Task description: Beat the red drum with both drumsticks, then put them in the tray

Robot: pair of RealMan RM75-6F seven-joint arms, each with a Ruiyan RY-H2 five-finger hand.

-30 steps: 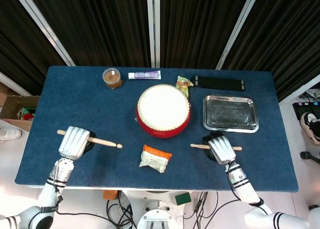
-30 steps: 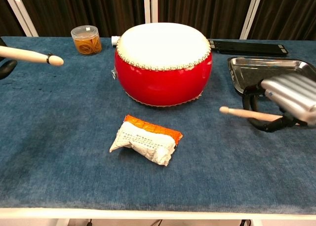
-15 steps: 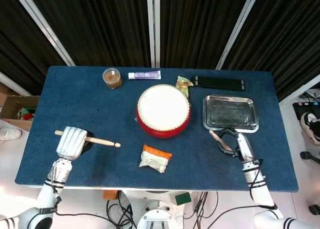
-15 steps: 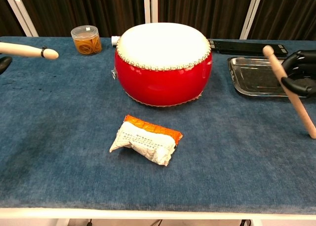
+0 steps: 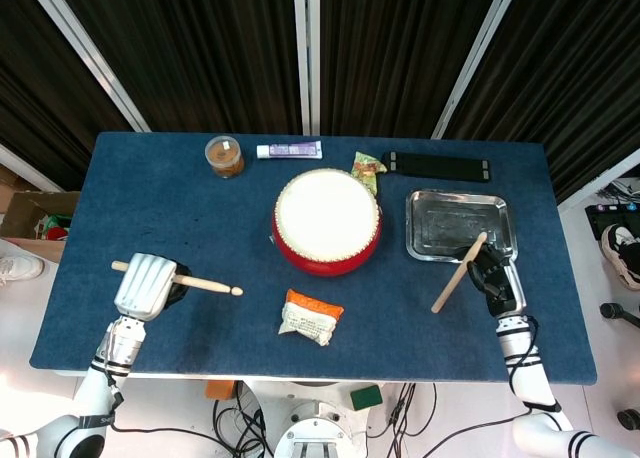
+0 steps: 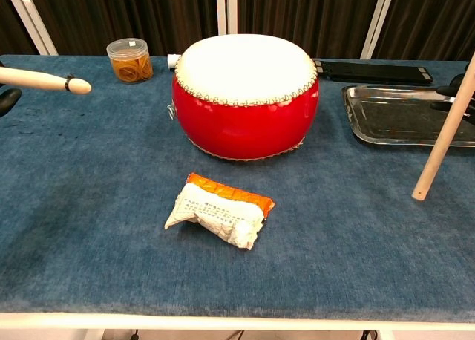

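The red drum (image 5: 327, 221) with its white skin stands mid-table, also in the chest view (image 6: 245, 95). My left hand (image 5: 145, 285) grips one drumstick (image 5: 205, 284) near the table's left front, the stick's tip pointing right toward the drum (image 6: 44, 79). To the right, my right hand (image 5: 497, 283) holds the other drumstick (image 5: 458, 274) tilted, upper end over the front edge of the metal tray (image 5: 461, 227), lower end down to the left. In the chest view this stick (image 6: 444, 136) slants at the right edge in front of the tray (image 6: 393, 125); the hand is mostly cut off.
A white and orange snack packet (image 5: 310, 316) lies in front of the drum. Along the back edge are a jar (image 5: 225, 156), a tube (image 5: 289, 150), a green packet (image 5: 367, 166) and a black bar (image 5: 437, 165).
My right hand has moved right and turned, swinging its drumstick from lying level pointing left to a steep tilt by the tray's front edge. The left hand and stick barely shifted.
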